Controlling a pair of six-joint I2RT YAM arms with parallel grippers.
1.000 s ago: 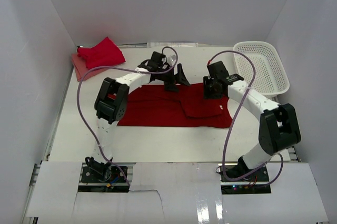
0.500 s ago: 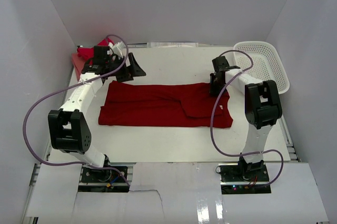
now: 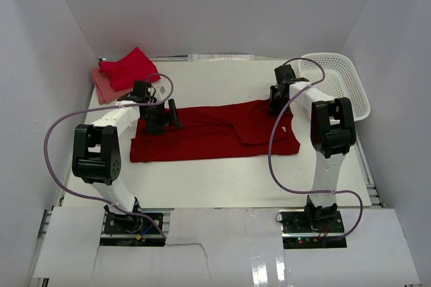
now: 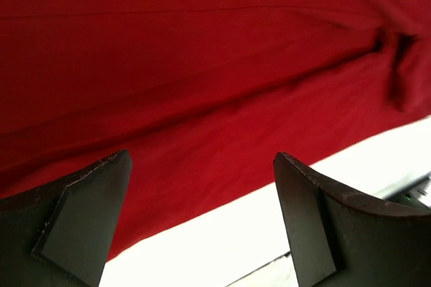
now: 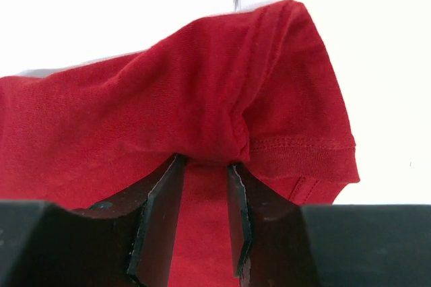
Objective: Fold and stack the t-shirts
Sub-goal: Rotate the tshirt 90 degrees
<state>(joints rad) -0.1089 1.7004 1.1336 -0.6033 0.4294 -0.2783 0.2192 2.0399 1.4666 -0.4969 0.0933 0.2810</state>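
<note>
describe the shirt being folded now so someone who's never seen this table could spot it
Start at the middle of the white table. The deep red t-shirt lies there in a long flat band, its right end pinched in the right gripper. Unlike the bunched red shirt and the salmon-pink one in the far left corner, it is laid out flat.

The spread shirt point(image 3: 215, 135) in the middle of the top view is deep red cloth, soft and matt, with a stitched hem. The folded shirt point(image 3: 131, 68) at upper left is the same matt red cloth, and the shirt under it point(image 3: 101, 87) is paler pink. The table point(image 3: 202, 176) is smooth matt white. The basket point(image 3: 335, 88) at upper right is white plastic lattice. The left gripper point(image 4: 202, 213) and right gripper point(image 5: 199, 216) have dull black fingers with scuffed edges.
</note>
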